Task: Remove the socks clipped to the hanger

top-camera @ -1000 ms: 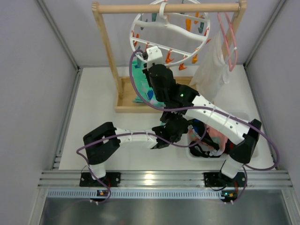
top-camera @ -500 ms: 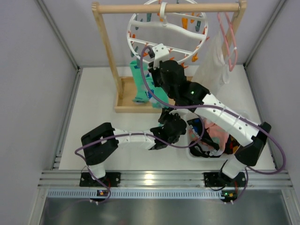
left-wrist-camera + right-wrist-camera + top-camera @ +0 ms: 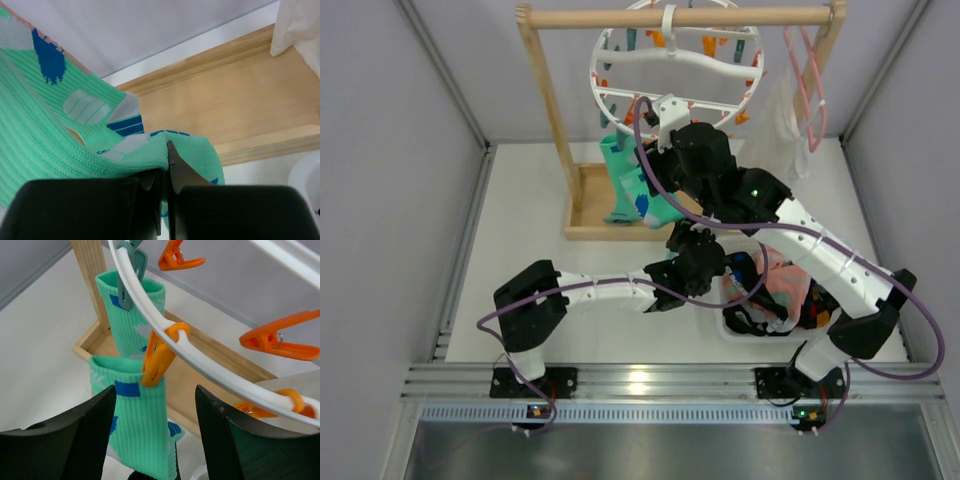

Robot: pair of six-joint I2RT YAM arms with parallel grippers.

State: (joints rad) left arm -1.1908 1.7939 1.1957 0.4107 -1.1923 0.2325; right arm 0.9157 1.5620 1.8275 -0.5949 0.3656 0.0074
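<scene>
Two teal socks [image 3: 628, 185] with white and navy patches hang from the round white hanger [image 3: 675, 58] on the wooden rail. In the right wrist view the near sock [image 3: 142, 427] hangs from an orange clip [image 3: 159, 359] and the far sock [image 3: 132, 315] from a teal clip [image 3: 129, 277] on the white ring [image 3: 210, 367]. My right gripper [image 3: 156, 412] is open, just below the orange clip, a finger on each side of it. My left gripper [image 3: 165, 167] is shut on the toe end of the near teal sock [image 3: 65, 135], low by the wooden base.
The wooden frame base [image 3: 590, 210] lies under the socks. A white garment [image 3: 772, 135] on a pink wire hanger [image 3: 808, 75] hangs at the right. A white bin [image 3: 772, 290] holding socks stands on the table under my right arm.
My right arm has shifted slightly right. The hanger has tilted back up. My left gripper has stayed low on the sock's toe, shifting slightly right.
</scene>
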